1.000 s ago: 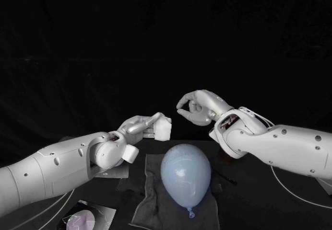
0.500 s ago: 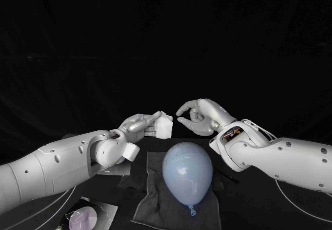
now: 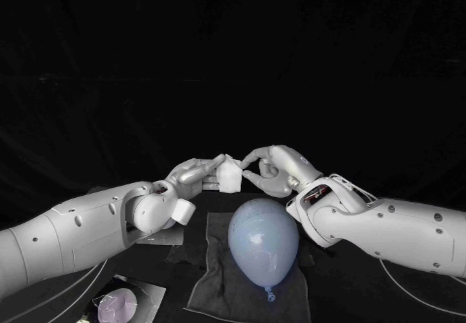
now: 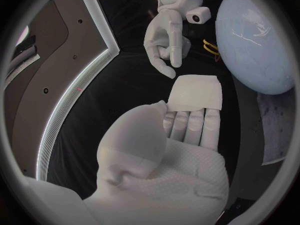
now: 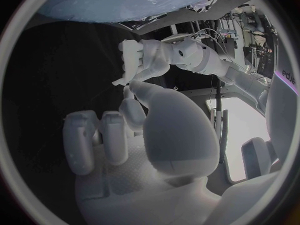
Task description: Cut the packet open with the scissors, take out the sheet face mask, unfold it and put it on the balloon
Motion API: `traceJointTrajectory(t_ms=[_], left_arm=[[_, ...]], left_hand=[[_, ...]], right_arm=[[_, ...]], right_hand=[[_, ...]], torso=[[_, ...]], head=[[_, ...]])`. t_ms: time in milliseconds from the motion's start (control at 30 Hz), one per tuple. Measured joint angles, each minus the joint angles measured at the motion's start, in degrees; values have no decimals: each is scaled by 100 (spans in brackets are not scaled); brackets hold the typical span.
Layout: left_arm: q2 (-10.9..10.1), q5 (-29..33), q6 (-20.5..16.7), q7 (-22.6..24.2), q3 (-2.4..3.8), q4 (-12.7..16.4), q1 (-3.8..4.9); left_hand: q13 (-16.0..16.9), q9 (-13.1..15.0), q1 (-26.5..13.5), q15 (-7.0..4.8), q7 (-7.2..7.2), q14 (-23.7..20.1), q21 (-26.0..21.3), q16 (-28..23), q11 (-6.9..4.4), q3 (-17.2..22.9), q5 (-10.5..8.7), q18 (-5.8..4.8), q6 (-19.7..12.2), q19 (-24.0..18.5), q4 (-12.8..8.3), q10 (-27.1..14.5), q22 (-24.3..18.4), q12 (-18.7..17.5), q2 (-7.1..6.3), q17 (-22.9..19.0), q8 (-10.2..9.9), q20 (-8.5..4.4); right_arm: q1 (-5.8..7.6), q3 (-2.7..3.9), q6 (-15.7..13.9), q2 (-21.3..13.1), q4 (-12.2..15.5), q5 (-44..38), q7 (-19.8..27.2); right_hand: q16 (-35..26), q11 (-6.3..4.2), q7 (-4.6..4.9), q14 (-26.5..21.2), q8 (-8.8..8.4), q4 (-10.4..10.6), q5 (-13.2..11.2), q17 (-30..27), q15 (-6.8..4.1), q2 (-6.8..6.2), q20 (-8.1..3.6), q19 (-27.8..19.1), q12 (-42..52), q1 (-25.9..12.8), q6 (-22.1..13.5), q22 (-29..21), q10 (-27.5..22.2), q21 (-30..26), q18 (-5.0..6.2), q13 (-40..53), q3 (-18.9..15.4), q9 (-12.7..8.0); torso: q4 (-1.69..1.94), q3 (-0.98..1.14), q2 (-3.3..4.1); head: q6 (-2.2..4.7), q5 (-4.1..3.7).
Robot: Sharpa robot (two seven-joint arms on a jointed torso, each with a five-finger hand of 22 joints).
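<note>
Left hand (image 3: 197, 176): raised above the table, thumb and fingers pinching the folded sheet face mask (image 3: 229, 176). In the left wrist view the white fold lies flat across the fingertips with its far edges free. Judged reason: it is offered out so the other hand can reach a loose layer.

Right hand (image 3: 272, 168): facing the left hand, thumb and a finger curved toward each other at the fold's upper corner, the rest curled in. Touching or just short of it. Cannot tell whether the corner is actually caught.

Dark cloth (image 3: 206, 291): spread on the black table (image 3: 388, 282) beneath both hands. Probably a non-slip bed.

Balloon (image 3: 262, 239): pale blue, lying lengthwise on the cloth, knot toward the robot, directly below the mask. This likely keeps the lowering short once the sheet is opened.

Packet (image 3: 126, 304): lies flat at the near left, well apart from the balloon, apparently set aside.

Stage, as judged: mask is out and unfolding is about to start. Risk: the damp layers cling and the fold lifts whole.
</note>
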Motion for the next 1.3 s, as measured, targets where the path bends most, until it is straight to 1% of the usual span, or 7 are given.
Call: traceJointTrajectory(t_ms=[167, 333, 500, 700, 767, 933, 1300], left_arm=[[-19, 26, 20, 3, 0, 39, 0], [-32, 41, 34, 4, 0, 82, 0], [-43, 48, 44, 5, 0, 105, 0], [-45, 51, 55, 7, 0, 115, 0], [-46, 51, 60, 8, 0, 119, 0], [-51, 44, 68, 12, -1, 123, 0], [-54, 30, 71, 25, -1, 134, 0]], left_hand=[[0, 0, -45, 19, 0, -20, -9, -23, 0, 202, 0, -1, 0, -33, 5, 0, 0, 0, -45, -7, 0, 6], [0, -5, -153, 39, 0, -40, -22, -23, 31, 349, 0, -2, 0, -62, 2, -31, 1, 0, -77, -17, -21, 21], [0, -6, -233, 40, 12, -82, -44, -23, 11, 473, 0, -4, -13, -114, 2, -52, 1, 0, -113, -26, -44, 31], [0, -11, -313, 51, 19, -93, -64, -23, 38, 564, 0, -4, -22, -133, 9, -78, 1, 0, -148, -35, -44, 51], [-1, -11, -323, 60, 11, -103, -64, -23, 51, 576, 0, -5, -29, -133, 9, -92, 1, 0, -158, -36, -44, 51], [0, -13, -357, 60, 11, -103, -64, -23, 51, 578, 0, -6, -29, -154, 8, -91, 1, 0, -185, -36, -72, 69], [0, -20, -376, 61, 31, -103, -63, -22, 31, 607, 0, -8, -51, -174, 10, -112, 1, 0, -165, -41, -72, 51]], right_arm=[[-18, 0, -63, 134, -61, -114, -100], [-33, 0, -160, 251, -125, -222, -247], [-36, 2, -272, 335, -178, -293, -389], [-40, 5, -351, 449, -279, -333, -550], [-41, 5, -367, 471, -300, -335, -585], [-44, 10, -398, 486, -326, -328, -641], [-46, 14, -367, 543, -372, -310, -728]], right_hand=[[0, 0, 27, 0, -133, 60, -66, -4, 41, -115, 31, -9, 0, -115, 3, 1, 0, -4, 0, -16, -72, -45], [-2, 0, 33, 0, -170, 99, -66, -4, 41, -135, 42, 1, 0, -139, -3, 1, 0, -5, 0, -31, -111, -56], [-3, 0, 32, 0, -192, 115, -66, -3, 41, -96, 42, 1, 0, -177, -3, 1, 0, -10, 0, -31, -126, -63], [-4, 21, 32, 0, -230, 146, -66, -1, 41, -115, 42, 0, 0, -203, -3, -2, -22, -11, 0, -30, -158, -72], [-4, 21, 32, 0, -254, 170, -66, 1, 41, -72, 42, 0, -1, -247, -3, -3, -22, -12, 0, -35, -181, -83], [-16, 21, 50, 0, -275, 173, -66, 1, 41, -66, 42, 0, -1, -253, -22, -3, -22, -15, 0, -42, -184, -86], [-27, 42, 51, -1, -296, 209, -90, 0, 41, -96, 51, -11, -18, -283, -25, 1, -42, -16, 0, -59, -221, -92]], torso=[[-1, 0, 0], [2, 0, 0], [1, 1, 2], [-1, 1, 3], [-1, 1, 4], [-1, 0, 5], [-4, 0, -3]], head=[[2, 4], [18, 8], [26, 13], [29, 6], [30, 5], [21, 1], [-1, 3]])
